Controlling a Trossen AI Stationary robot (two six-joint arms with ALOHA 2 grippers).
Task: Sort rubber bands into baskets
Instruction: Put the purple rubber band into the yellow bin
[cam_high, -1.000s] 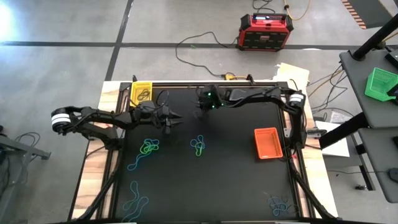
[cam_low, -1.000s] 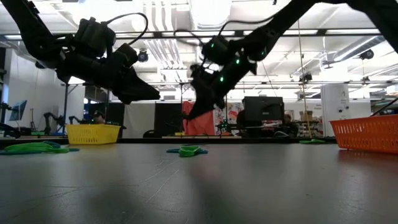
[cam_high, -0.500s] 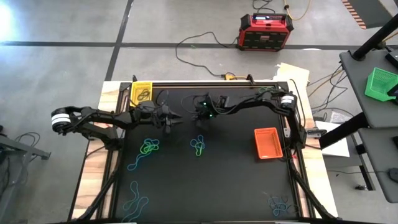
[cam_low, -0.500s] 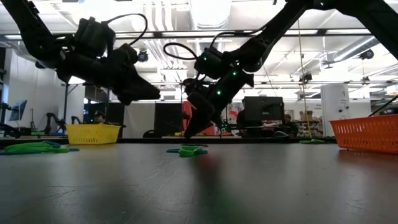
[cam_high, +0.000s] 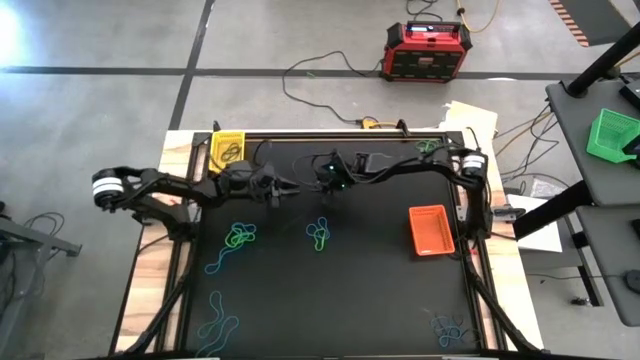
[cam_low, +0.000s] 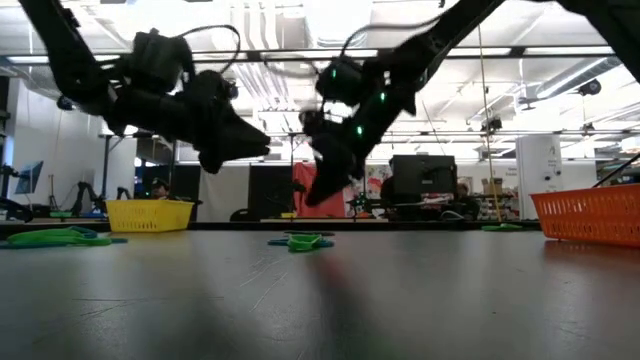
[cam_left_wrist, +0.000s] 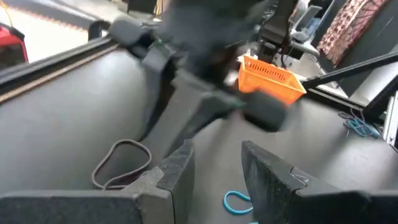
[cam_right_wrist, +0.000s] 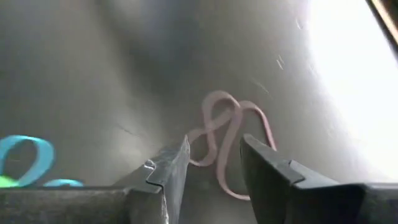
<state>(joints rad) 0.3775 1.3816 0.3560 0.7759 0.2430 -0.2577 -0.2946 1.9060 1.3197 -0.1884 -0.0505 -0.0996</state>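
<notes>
Here, over the back half of my black table (cam_high: 350, 290), both arms meet near the middle. My right gripper (cam_high: 326, 193) hangs above the mat with a narrow gap between its fingers (cam_right_wrist: 264, 171), nothing pinched; a pale looped rubber band (cam_right_wrist: 227, 134) lies on the mat just past the tips. My left gripper (cam_high: 290, 190) hovers close by, fingers (cam_left_wrist: 177, 165) also slightly parted and empty, a dark rubber band (cam_left_wrist: 121, 162) lying on the mat beside them. More bands sit well apart: a green cluster (cam_high: 240, 238), a blue-green one (cam_high: 319, 235), blue loops (cam_high: 218, 325) at the front. The yellow basket (cam_high: 228, 148) occupies the back left corner, the orange basket (cam_high: 431, 230) the right side.
</notes>
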